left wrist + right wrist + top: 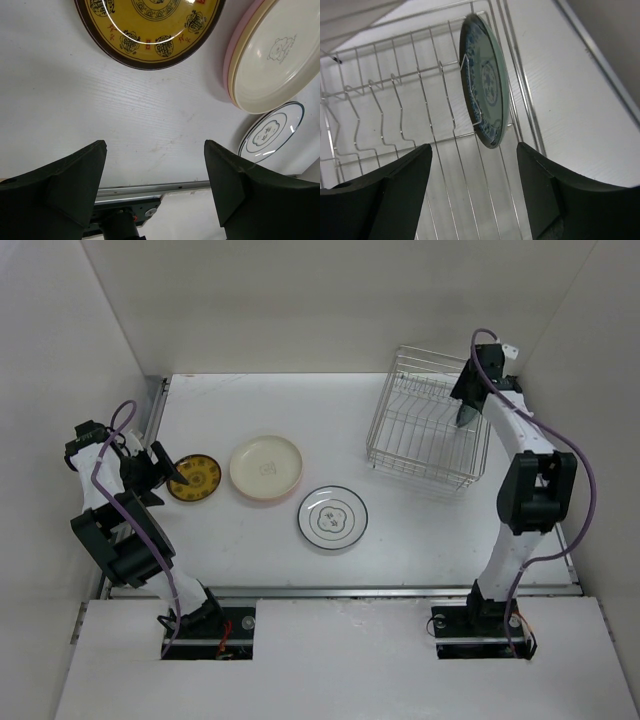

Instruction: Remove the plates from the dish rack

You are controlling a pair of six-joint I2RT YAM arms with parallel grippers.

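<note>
Right wrist: glossy round teal plate (485,80) stands in thin-wire dish rack (436,100).

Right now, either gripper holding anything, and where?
Nothing held. Left gripper open above the table; right gripper open, teal plate in the dish rack ungripped.

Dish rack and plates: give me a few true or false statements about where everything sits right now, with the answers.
1. A teal plate stands upright in the dish rack. True.
2. The mustard plate is stacked on the cream plate. False: it lies by itself on the table, beside the cream plate.
3. The cream plate rests on a pink plate. True.
4. The right gripper is shut on the teal plate. False: it is open, short of the plate.
5. The left gripper holds the white plate. False: it is open and empty; that plate lies flat on the table.
</note>
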